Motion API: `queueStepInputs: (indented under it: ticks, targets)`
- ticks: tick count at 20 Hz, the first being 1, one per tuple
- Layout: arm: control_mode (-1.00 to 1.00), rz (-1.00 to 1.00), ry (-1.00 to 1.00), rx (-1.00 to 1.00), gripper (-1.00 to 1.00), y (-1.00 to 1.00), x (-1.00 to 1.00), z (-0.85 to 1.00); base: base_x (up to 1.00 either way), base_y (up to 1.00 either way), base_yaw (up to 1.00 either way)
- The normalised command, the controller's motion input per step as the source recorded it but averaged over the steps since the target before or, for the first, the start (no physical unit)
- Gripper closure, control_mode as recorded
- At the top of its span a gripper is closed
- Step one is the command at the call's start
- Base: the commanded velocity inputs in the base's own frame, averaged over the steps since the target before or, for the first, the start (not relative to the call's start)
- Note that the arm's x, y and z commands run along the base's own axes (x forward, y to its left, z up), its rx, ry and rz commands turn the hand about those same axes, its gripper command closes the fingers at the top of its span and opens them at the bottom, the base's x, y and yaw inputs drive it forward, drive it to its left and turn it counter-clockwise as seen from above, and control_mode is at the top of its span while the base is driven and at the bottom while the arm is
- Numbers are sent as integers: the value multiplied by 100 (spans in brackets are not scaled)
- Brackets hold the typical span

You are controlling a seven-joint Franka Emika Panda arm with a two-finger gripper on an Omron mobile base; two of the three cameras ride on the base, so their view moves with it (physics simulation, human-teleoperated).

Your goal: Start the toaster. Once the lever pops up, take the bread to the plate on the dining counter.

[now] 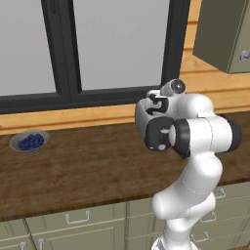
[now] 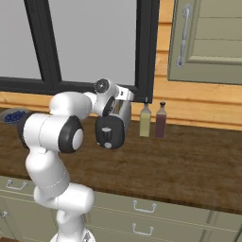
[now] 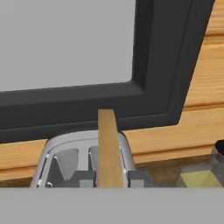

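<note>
Seen from the hand camera: gripper (image 3: 111, 179) clamped on the bread (image 3: 108, 146), a thin tan slice standing on edge between the two dark finger tips (image 3: 83, 178), its top rising in front of the black window frame (image 3: 166, 61). Directly under and behind the slice, the toaster (image 3: 57, 151), silver-white with rounded corners, its open slots showing just left of the bread; lower end of the slice hidden between the fingers, so cannot tell whether it sits in a slot or hangs clear of it. At the right edge of that view, the blurred top of a pale yellow-green bottle. From the left base camera: white arm folded forward over a dark brown wood-grain counter (image 1: 73, 171), the toaster (image 1: 142, 117) mostly in view under the hand, against the wooden wall strip below the window. Far to the left on the same counter, well apart from the toaster, a grey bowl of blueberries (image 1: 30, 141). From the right base camera: toaster's dark end panel (image 2: 109, 133) with small light controls facing the camera, the hand pressed down over the toaster's top. Just to the right of the toaster, two bottles side by side near the wall, one pale yellow-green (image 2: 145, 121), one dark reddish (image 2: 160, 120). Above them on the wall, a grey-green cabinet (image 2: 208, 40) with a metal handle. Pale drawers with metal pulls under the counter front.
</note>
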Motion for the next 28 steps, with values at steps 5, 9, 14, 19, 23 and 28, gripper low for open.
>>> queueStepInputs:
  ticks: [5, 9, 14, 19, 23, 28]
  targets:
    - [-100, -7, -22, 4, 100, 0, 0, 100, 0, 0, 0]
    - [-100, 0, -6, 11, 100, 0, -3, 100, 0, 0, 0]
    - [-100, 3, 13, 14, 100, 0, -63, 100, 0, 0, 0]
    - [-100, 3, 9, -5, 100, 0, -100, 39, 0, 0, 0]
    - [-100, 8, 3, -16, 100, 3, -100, 23, 0, 0, 0]
    - [-100, 10, 9, -20, 100, 4, -100, 17, 0, 0, 0]
